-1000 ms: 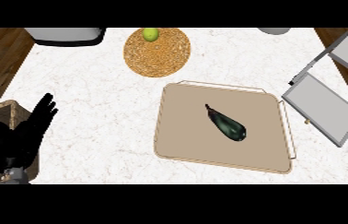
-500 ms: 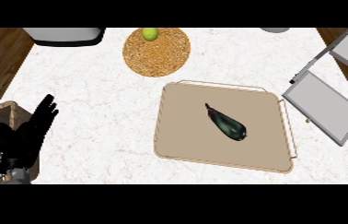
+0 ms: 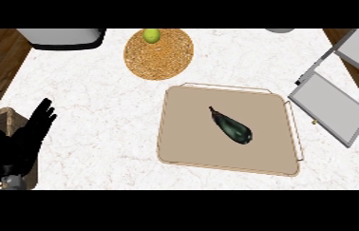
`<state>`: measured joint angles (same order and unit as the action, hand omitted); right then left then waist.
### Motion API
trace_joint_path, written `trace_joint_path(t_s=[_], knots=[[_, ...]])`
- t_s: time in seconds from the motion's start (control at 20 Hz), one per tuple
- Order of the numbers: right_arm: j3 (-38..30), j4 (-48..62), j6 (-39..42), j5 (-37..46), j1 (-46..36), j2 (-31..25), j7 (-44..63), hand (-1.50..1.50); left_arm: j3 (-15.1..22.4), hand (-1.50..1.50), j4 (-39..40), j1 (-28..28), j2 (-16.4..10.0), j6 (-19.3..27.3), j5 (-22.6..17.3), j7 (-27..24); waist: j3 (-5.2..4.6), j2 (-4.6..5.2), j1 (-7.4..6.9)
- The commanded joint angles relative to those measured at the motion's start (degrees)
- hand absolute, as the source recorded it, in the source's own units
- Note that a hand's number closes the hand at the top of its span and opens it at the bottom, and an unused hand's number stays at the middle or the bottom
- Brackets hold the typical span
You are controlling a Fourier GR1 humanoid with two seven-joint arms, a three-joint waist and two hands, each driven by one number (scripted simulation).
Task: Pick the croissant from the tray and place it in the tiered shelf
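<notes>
Eggplant [image 3: 233,127], dark green-black, is what lies on the tray, not a croissant: a little right of the tray's middle, lying flat, thin stem end toward 11 o'clock, fat end toward 5 o'clock, nothing touching it. White marble counter [image 3: 91,92] fills the view. Tray [image 3: 186,147] is beige and squarish with rounded corners, sits at 4 o'clock from the counter's centre, turned slightly clockwise, with thin wire handles along its 12 o'clock and 3 o'clock edges. Tiered shelf [image 3: 328,110] is at 3 o'clock, just beside the tray's right handle: grey flat panels angled from 11 to 5 o'clock, a second panel above it at 2 o'clock cut off by the edge; can't tell how many tiers. Round woven mat [image 3: 168,61] at 12 o'clock, apart from the tray's top edge. Left hand [image 3: 24,144] at 8 o'clock by the left edge, black, spread flat with straight fingers pointing toward 12–1 o'clock, holding nothing, well apart from tray and eggplant. Right hand doesn't show. Grey box-like container [image 3: 63,37] at 11 o'clock, partly cut off. Wooden object [image 3: 7,118] at 9 o'clock beside the left hand, mostly out of view. Lime [image 3: 151,35] sits on the mat's 12 o'clock rim. Small grey thing [image 3: 280,30] at 1 o'clock, too cropped to identify.
</notes>
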<state>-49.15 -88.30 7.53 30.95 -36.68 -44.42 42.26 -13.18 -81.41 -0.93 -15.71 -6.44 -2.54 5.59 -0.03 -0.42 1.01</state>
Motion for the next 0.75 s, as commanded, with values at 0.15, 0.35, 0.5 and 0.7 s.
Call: trace_joint_path(t_s=[0.15, 0.35, 0.5, 0.7], knots=[[-14.93, -11.39, 12.06, -8.55, 6.04, -9.73, 10.12, -1.5, -0.52, 0.0, -0.16, 0.23, 0.71, 2.06, 0.85, 0.76, 0.0, -0.33, 1.82], [-26.99, -15.71, 24.01, -15.86, 12.44, -11.79, 13.49, -1.5, -2.16, 0.0, -0.83, -1.43, -0.93, 0.59, -0.43, 1.27, 0.05, -0.56, 2.59], [-34.6, -15.92, 32.0, -21.07, 15.21, -15.13, 15.45, -1.5, -2.92, 0.0, -0.82, -4.87, -0.64, -0.98, -1.67, -0.83, 0.02, -0.85, 3.07], [-46.24, -10.81, 39.49, -26.42, 18.95, -20.38, 13.24, -1.5, -2.08, 0.0, -2.84, -5.6, 0.32, 0.97, -0.05, -0.21, 0.08, -1.21, 4.51]])
